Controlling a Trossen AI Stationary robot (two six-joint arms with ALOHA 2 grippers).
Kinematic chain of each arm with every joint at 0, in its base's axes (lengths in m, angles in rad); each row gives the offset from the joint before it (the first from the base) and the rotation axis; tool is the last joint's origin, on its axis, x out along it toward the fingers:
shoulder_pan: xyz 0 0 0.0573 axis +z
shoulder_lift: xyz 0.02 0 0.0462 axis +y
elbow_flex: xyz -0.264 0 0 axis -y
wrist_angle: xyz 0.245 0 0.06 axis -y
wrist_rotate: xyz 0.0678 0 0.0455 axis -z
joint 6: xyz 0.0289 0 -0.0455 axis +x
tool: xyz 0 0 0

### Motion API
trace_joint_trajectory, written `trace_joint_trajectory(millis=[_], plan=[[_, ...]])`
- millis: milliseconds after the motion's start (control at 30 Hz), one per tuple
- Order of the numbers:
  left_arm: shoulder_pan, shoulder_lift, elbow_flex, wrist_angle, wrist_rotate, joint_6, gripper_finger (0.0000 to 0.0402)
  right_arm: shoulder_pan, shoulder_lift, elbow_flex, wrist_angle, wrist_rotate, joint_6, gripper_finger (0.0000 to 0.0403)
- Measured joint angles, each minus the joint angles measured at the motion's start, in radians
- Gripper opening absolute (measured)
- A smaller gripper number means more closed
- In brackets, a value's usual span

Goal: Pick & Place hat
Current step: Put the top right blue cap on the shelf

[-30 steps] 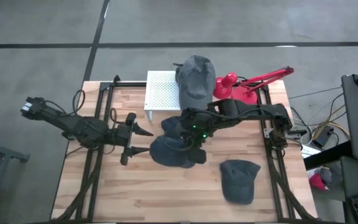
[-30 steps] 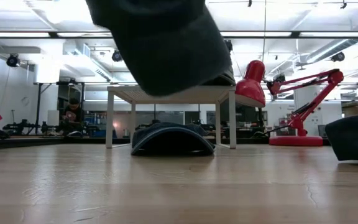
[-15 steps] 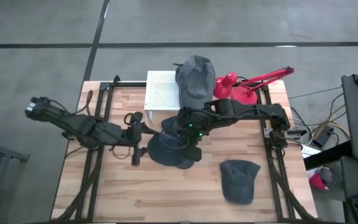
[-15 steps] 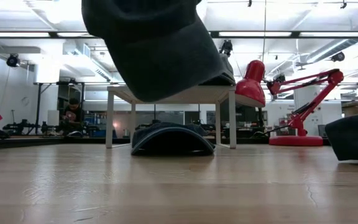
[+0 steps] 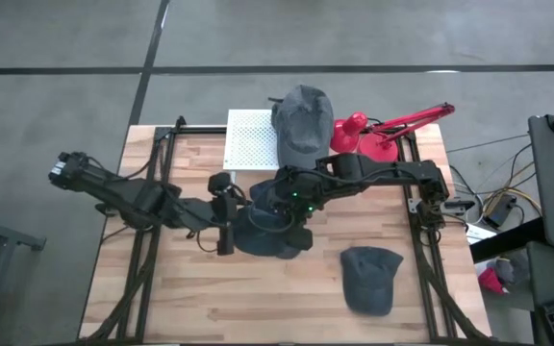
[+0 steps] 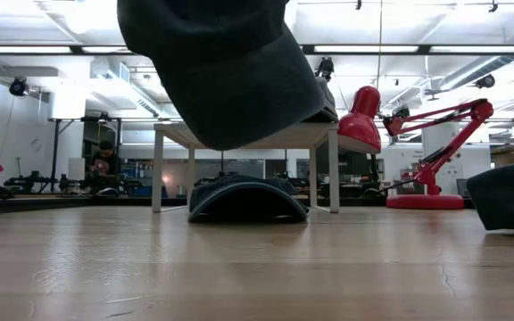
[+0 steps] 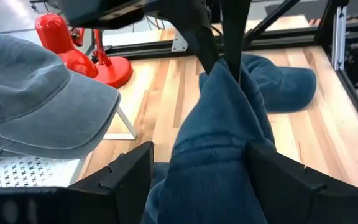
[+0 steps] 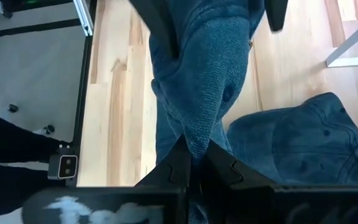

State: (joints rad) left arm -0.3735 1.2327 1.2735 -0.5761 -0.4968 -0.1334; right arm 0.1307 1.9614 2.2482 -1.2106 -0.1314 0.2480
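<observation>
Plank table (image 5: 162,298) — right gripper (image 8: 194,163) pinches limp denim hat (image 7: 219,143); left gripper (image 7: 197,180) spread around it.

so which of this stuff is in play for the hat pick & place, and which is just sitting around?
In play:
- held hat, hanging off the table
- right claw, shut on the held hat
- left claw, open around the held hat's hanging fabric

Lying about:
- hat on the white stand
- hat flat on the table
- red lamp
</observation>
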Motion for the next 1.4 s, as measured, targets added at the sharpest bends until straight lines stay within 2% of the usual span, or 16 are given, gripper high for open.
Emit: trace_joint_trajectory(millis=[200, 500, 567, 733, 800, 1067, 1400], plan=[[0.004, 0.048, 0.033, -0.009, -0.005, -0.001, 0.0257, 0.000, 0.000, 0.000, 0.025, 0.000, -0.016, 0.0012], [0.005, 0.061, 0.032, -0.069, -0.008, -0.131, 0.0257, 0.000, 0.000, -0.001, 0.029, 0.000, -0.016, 0.0012], [0.004, 0.061, 0.032, -0.077, -0.048, -0.157, 0.0257, 0.000, 0.000, -0.001, 0.037, 0.000, -0.016, 0.0012], [0.004, 0.062, 0.032, -0.104, -0.249, -0.252, 0.0245, 0.000, 0.000, -0.001, 0.042, 0.006, -0.016, 0.0012], [0.005, 0.062, 0.032, -0.107, -0.276, -0.257, 0.0232, 0.001, 0.000, -0.001, 0.041, 0.005, -0.016, 0.0012], [0.006, 0.061, 0.031, -0.108, -0.268, -0.235, 0.0171, 0.002, 0.000, -0.001, 0.044, -0.001, -0.017, 0.0012], [0.006, 0.060, 0.031, -0.107, -0.254, -0.227, 0.0161, 0.002, 0.000, -0.001, 0.046, -0.001, -0.017, 0.0012]])
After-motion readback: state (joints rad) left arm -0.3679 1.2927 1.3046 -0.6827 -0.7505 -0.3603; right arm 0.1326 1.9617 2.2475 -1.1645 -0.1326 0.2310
